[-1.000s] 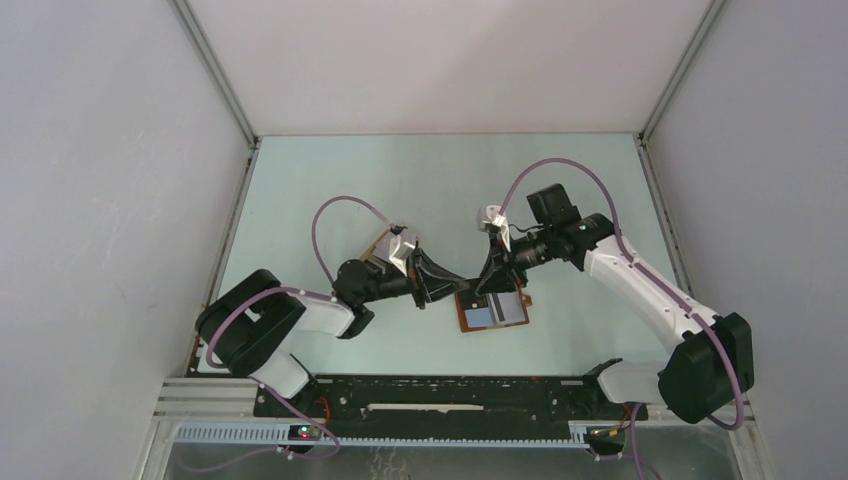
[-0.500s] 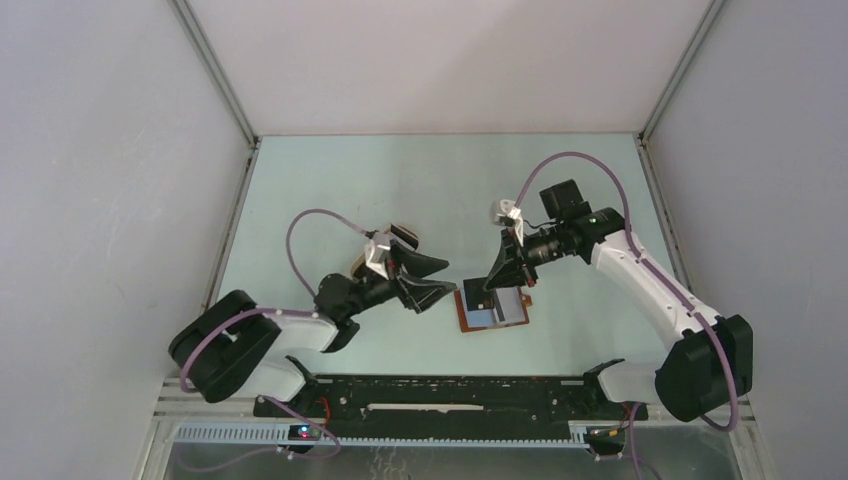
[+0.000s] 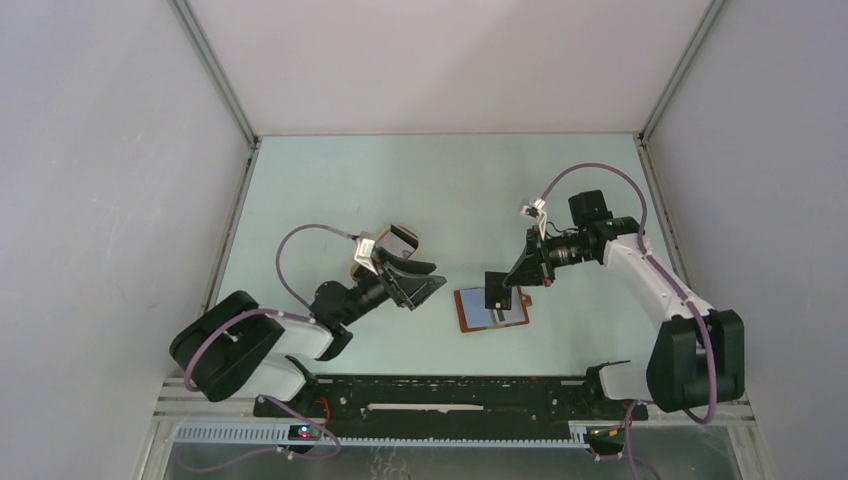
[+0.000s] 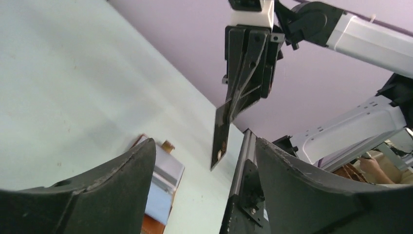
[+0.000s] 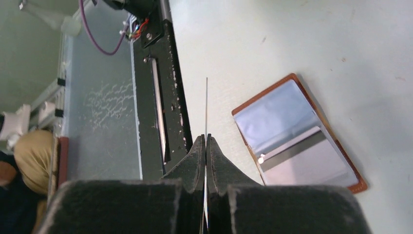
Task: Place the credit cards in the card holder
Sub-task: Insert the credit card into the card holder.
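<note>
One credit card (image 3: 496, 290) now sits clamped in the right gripper (image 3: 513, 281) over the card holder (image 3: 478, 318) by the table's (image 3: 400, 180) near edge, the left gripper (image 3: 428, 279) having let go, wide and empty: handover done, insertion next.

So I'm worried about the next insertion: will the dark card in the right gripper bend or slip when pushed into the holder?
Probably stiff: the card hangs straight from the right gripper with no sag. It is likely light, since edge-on it looks as thin as a line. It may pivot, because only one end is pinched.
</note>
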Tool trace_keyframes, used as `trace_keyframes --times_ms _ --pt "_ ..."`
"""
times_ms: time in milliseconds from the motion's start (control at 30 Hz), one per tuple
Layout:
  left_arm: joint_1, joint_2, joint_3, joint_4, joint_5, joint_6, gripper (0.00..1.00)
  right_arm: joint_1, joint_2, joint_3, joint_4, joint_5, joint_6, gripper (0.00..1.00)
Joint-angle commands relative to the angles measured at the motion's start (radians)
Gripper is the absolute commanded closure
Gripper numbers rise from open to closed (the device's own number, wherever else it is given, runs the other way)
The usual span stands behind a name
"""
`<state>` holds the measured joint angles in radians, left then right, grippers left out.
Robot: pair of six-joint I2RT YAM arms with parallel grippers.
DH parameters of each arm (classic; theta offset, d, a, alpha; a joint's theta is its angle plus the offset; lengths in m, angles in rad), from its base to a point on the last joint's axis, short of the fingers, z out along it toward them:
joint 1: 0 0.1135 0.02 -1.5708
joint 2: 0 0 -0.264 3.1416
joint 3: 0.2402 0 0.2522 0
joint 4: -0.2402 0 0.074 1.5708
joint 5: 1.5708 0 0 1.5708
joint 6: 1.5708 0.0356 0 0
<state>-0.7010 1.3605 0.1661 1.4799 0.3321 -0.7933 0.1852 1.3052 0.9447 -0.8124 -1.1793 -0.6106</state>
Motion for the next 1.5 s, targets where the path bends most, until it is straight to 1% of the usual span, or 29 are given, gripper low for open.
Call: trace_keyframes --times_ms 0,167,300,400,500,567,600,667,700,867,1033,1233,1467 --pt "-0.017 0.077 -0.012 0.028 -0.054 -0.087 0.25 -0.055 0.079 0.015 -0.002 -0.019 0.048 1.00" --pt "-0.074 0.193 -0.011 0.028 -0.117 -0.102 0.37 -0.056 0.123 0.015 0.057 0.057 0.131 1.00" --pt "-0.126 0.248 -0.017 0.028 -0.193 -0.087 0.42 -0.055 0.156 0.015 0.074 0.097 0.151 1.00" --pt "-0.182 0.250 -0.004 0.015 -0.252 -0.047 0.44 -0.056 0.184 0.019 0.076 0.127 0.158 1.00" --pt "-0.240 0.248 0.032 -0.067 -0.325 -0.011 0.45 -0.055 0.213 0.024 0.080 0.150 0.167 1.00" --pt "-0.284 0.243 0.062 -0.144 -0.404 0.015 0.46 -0.056 0.228 0.024 0.091 0.167 0.183 1.00" --pt "-0.303 0.243 0.077 -0.176 -0.427 0.029 0.48 -0.054 0.234 0.023 0.097 0.175 0.190 1.00" --pt "-0.330 0.245 0.109 -0.241 -0.457 0.042 0.56 -0.049 0.245 0.023 0.110 0.189 0.206 1.00" --pt "-0.338 0.253 0.126 -0.271 -0.462 0.046 0.59 -0.045 0.253 0.023 0.115 0.196 0.212 1.00" --pt "-0.359 0.321 0.187 -0.317 -0.458 0.029 0.73 -0.019 0.276 0.025 0.148 0.231 0.256 1.00" --pt "-0.364 0.363 0.209 -0.348 -0.475 0.002 0.82 -0.015 0.289 0.024 0.168 0.255 0.283 1.00" --pt "-0.376 0.351 0.233 -0.448 -0.529 -0.004 0.86 -0.010 0.309 0.023 0.192 0.271 0.320 1.00" --pt "-0.385 0.350 0.269 -0.548 -0.554 -0.015 0.91 -0.004 0.335 0.024 0.208 0.269 0.350 1.00"
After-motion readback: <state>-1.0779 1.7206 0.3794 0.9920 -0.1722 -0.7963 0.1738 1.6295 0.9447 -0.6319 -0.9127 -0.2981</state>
